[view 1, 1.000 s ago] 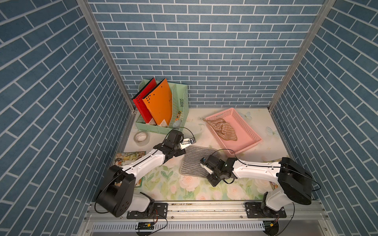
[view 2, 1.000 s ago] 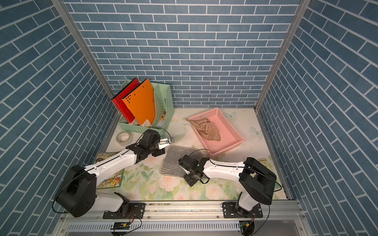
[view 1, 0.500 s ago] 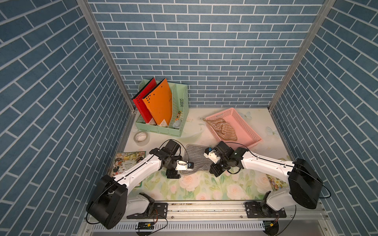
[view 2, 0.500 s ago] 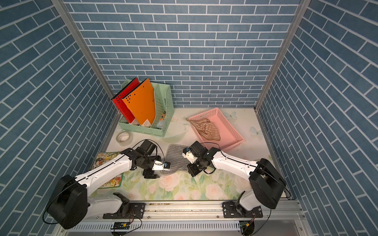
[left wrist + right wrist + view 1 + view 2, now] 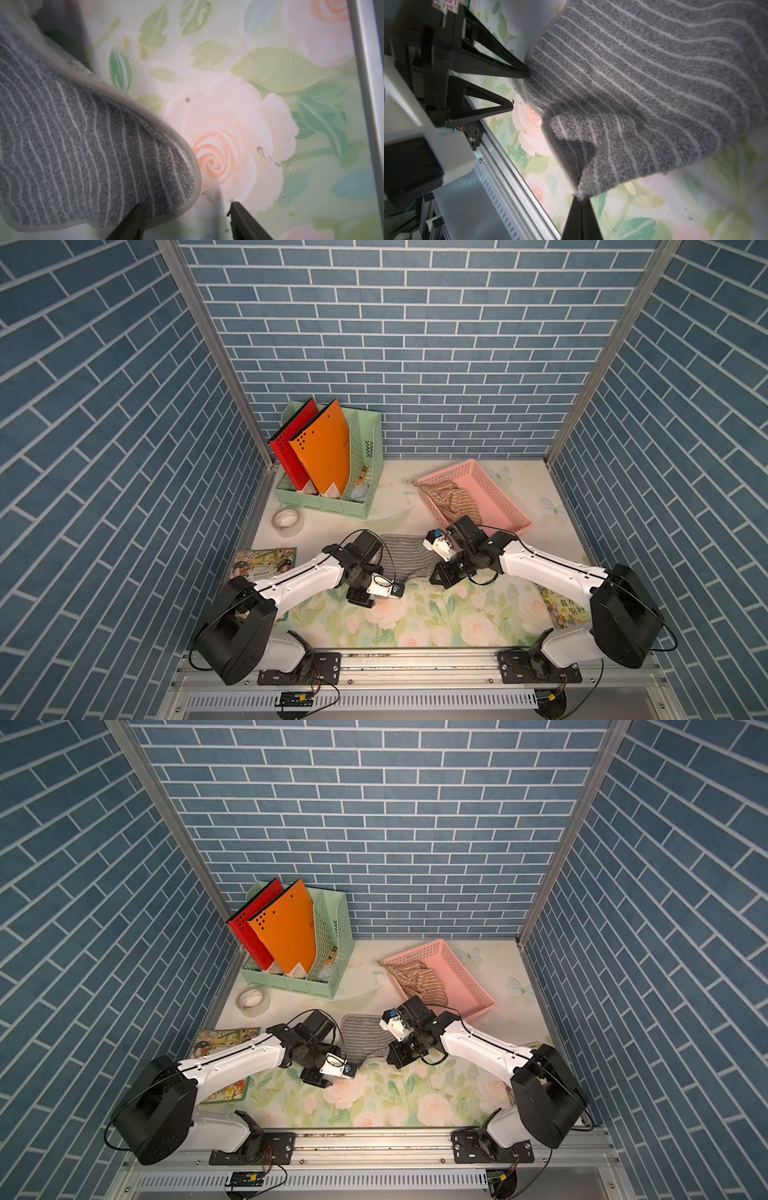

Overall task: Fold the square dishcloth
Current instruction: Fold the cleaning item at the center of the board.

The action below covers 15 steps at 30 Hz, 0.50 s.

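1. The grey striped dishcloth (image 5: 405,558) lies on the floral worktop (image 5: 436,614) near the centre of both top views, between the two arms.
2. The right hand (image 5: 580,202) has its fingers pressed together on one corner of the dishcloth. That corner is raised off the worktop and the fabric sags behind it.
3. The left hand (image 5: 186,205) has its fingers apart. One fingertip meets the cloth's hemmed edge and the other is over bare worktop.
4. In the top views, a pink basket (image 5: 494,493) to the upper right of the dishcloth holds a brown striped cloth (image 5: 451,499).
5. A green file rack (image 5: 370,456) stands to the upper left, with a tape roll (image 5: 286,520) just below it.
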Available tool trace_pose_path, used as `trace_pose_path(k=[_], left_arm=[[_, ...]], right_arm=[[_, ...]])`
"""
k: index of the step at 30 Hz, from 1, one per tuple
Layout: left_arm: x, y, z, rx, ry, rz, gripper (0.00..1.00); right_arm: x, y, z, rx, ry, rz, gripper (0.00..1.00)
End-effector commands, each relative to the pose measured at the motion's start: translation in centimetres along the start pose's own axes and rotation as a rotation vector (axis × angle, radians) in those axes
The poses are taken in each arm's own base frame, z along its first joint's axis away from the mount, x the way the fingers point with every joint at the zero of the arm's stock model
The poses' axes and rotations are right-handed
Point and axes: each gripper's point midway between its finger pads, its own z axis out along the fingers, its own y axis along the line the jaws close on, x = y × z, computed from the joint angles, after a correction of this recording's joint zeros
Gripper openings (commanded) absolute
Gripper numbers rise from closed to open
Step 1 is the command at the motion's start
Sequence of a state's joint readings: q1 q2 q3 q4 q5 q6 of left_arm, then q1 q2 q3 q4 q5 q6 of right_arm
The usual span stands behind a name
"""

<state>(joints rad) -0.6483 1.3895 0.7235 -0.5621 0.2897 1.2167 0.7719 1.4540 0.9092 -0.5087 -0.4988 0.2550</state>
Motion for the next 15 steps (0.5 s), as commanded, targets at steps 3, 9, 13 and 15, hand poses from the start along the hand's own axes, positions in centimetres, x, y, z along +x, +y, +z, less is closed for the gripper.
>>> trace_pose_path(k=[3,9,13,15], left_arm=[[0.8,-0.4,1.5,-0.013,0.027,0.013,0.60],[0.2,-1.6,2.5,0.022,0.041,0.051,0.59],[0.3,-1.7,3.1,0.011,0.061,0.064,0.53],[0.6,-1.9,3.4,0.011,0.079,0.073,0.45]], right_arm=[[0.7,0.3,-0.2,-0.020,0.013,-0.001,0.00],[0.8,0.2,-0.1,-0.015,0.013,0.006,0.00],[1.1,-0.2,0.1,-0.005,0.017,0.016,0.00],[1.1,-0.1,0.0,-0.003,0.017,0.017,0.00]])
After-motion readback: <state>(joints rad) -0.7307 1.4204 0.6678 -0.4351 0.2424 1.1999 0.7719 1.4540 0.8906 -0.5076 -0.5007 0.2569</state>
